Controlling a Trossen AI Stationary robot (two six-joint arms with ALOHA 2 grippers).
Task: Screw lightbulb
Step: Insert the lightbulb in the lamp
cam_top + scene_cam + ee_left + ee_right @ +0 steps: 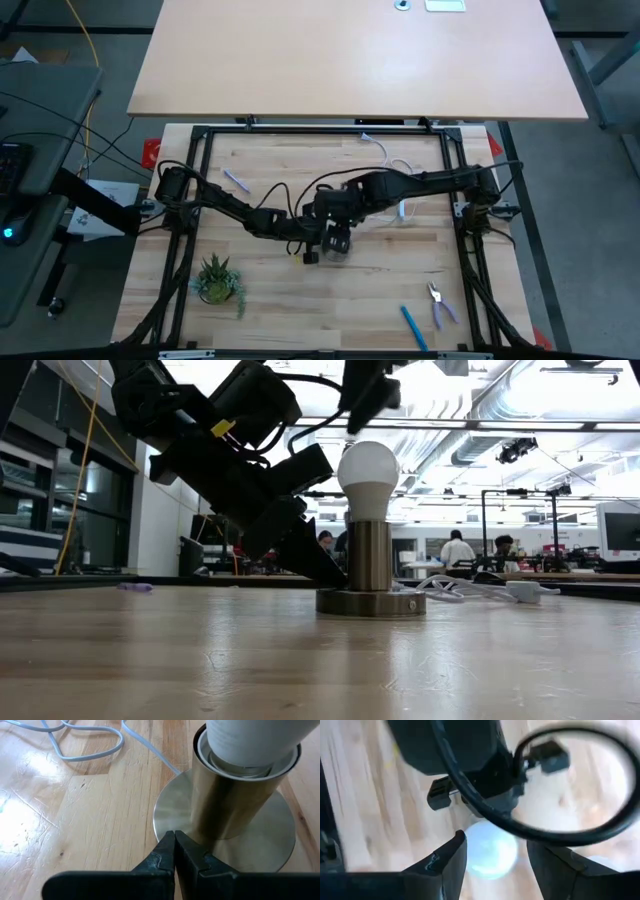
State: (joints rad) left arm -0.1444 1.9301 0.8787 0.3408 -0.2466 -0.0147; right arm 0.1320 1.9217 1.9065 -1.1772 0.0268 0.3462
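The white lightbulb (368, 472) stands upright with its base in the grey metal socket (370, 565), which rests on its round foot on the table. It also shows in the left wrist view (250, 740) and the right wrist view (490, 852). My left gripper (175, 845) is shut, with its tips on the socket's foot; in the low view (330, 575) it slants down from the left. My right gripper (495, 857) is open above the bulb, one finger on either side, with a gap showing on each side. In the high view the arms partly hide bulb and socket. My left gripper presses its shut fingertips (167, 852) down on the rim of the socket's round foot (167, 817), beside the upright tube. The fingers slant down from the table's left. The socket stands upright, its foot flat on the table.
The socket's white cord (395, 160) loops toward the far right of the table. A small potted plant (218, 280) stands near left, pliers (438, 303) and a blue pen (412, 325) lie near right, and a small purple thing (236, 180) lies far left. People sit in the room behind.
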